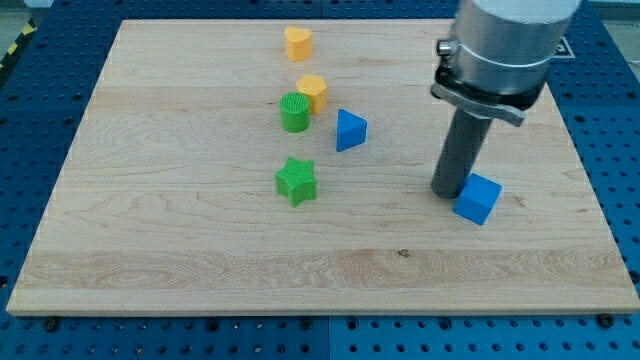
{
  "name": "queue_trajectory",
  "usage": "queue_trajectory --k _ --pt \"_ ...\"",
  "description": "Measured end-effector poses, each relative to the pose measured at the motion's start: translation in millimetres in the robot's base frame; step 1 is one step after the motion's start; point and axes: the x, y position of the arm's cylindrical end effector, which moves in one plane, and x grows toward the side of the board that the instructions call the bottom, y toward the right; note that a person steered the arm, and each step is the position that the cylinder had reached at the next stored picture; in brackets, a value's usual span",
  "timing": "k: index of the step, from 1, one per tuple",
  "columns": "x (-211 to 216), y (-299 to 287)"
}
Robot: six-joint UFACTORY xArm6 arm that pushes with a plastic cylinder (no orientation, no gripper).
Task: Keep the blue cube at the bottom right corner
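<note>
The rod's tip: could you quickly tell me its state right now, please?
My tip: no gripper, holds nothing; it sits against the blue cube, on the cube's left in the view.

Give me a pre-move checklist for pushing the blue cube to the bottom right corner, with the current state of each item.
1. Blue cube located: ok, right part of the board, short of the corner.
2. My tip beside the cube: ok, at its left edge; contact cannot tell.
3. Tip on the right side for the push: not ok fully, it sits left of the cube, not above-left.
4. Path to the corner free of blocks: ok.
5. Other blocks out of the way: ok, blue triangular block, green star, green cylinder and both yellow blocks lie further left.
</note>
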Motion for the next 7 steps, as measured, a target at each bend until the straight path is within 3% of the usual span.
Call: queue_trajectory --k 7 --pt "35 71"
